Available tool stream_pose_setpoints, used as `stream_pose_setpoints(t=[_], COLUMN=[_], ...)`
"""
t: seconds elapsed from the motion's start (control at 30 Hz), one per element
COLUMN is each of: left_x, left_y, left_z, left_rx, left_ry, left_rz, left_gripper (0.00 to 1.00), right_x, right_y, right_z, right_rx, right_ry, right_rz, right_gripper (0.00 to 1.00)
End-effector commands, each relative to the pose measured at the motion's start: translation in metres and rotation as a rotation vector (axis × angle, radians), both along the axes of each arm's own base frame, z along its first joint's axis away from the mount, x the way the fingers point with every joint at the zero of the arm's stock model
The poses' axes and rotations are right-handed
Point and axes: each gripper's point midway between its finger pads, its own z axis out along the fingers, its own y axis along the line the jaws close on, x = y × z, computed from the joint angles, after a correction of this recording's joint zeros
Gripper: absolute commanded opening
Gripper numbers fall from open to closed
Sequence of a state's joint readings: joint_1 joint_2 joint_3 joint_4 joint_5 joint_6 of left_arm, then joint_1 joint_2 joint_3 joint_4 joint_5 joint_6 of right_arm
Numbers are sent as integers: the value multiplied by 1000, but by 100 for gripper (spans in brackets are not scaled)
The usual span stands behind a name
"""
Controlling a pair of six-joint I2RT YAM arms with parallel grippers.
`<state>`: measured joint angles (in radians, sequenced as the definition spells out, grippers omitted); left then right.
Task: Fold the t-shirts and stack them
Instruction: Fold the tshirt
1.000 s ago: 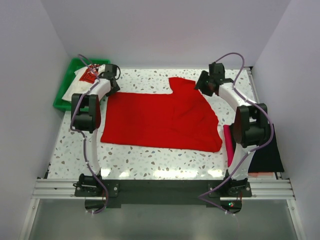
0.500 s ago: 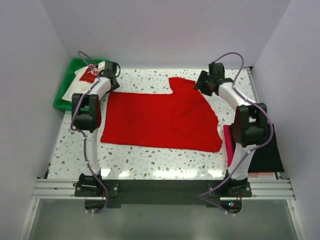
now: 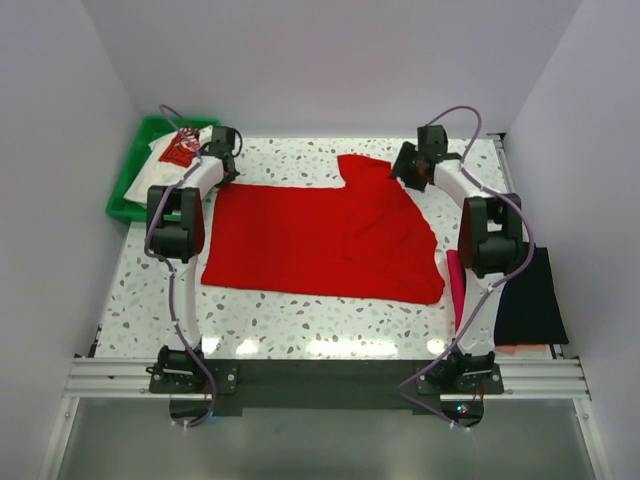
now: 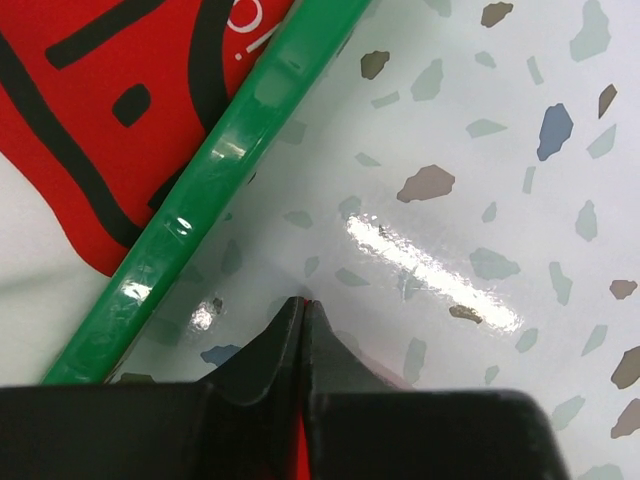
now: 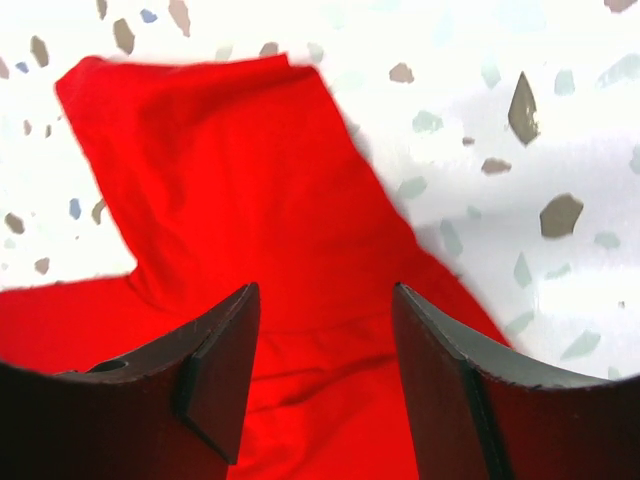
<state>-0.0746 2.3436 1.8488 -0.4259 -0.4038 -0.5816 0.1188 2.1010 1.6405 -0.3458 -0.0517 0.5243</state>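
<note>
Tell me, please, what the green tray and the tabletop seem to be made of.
The green tray looks like hard glossy plastic: smooth rim with sharp highlights. The tabletop could be polished terrazzo or speckled laminate: white, coloured chips, a bright glare streak.

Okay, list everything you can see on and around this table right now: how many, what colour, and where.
red t-shirt: 1, bright red, spread flat in the middle of the table
white t-shirt: 1, white with a red print, lying in the tray
black t-shirt: 1, black, folded, at the near right edge
magenta t-shirt: 1, magenta, folded, just left of the black one
green tray: 1, green plastic, far left corner
table: 1, white speckled top
left gripper: 1, black, shut at the red t-shirt's far left corner, a red sliver between its fingers
right gripper: 1, black, open over the red t-shirt's sleeve
</note>
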Motion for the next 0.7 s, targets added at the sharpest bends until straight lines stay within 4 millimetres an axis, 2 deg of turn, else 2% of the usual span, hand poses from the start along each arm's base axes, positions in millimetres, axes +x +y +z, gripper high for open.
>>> stream_pose_setpoints(t=[0.0,0.07,0.1,0.17,0.2,0.27,0.4,0.5,0.57,0.67], left_x=[11,12,11,12,11,13,10,9,8,7], left_y=[-3,-4,-4,-4,-4,-6,-9,-12,-13,-13], left_z=[9,14,15,22,21,28,26,22,20,18], left_rx=[-7,-9,-10,-10,-10,-17,-32,-47,-53,-54], left_ry=[-38,-50,-52,-71,-70,-92,-97,-97,-97,-93], left_rz=[-21,-29,-33,-40,-42,-54,-60,-65,-66,-67], left_gripper=[2,0,0,0,0,0,0,0,0,0], right_x=[25,33,40,45,50,53,42,31,30,39], right_y=[-6,-12,-13,-20,-22,-27,-40,-41,-39,-34], right_z=[8,-2,3,-5,1,-2,-10,-19,-22,-20], right_rx=[-32,-66,-80,-120,-131,-158,-211,-212,-206,-193], right_ry=[-50,-39,-46,-34,-44,-36,30,32,30,12], right_rz=[19,15,12,3,-4,-15,-57,-60,-51,-30], right_gripper=[59,60,60,60,60,59,53,49,49,49])
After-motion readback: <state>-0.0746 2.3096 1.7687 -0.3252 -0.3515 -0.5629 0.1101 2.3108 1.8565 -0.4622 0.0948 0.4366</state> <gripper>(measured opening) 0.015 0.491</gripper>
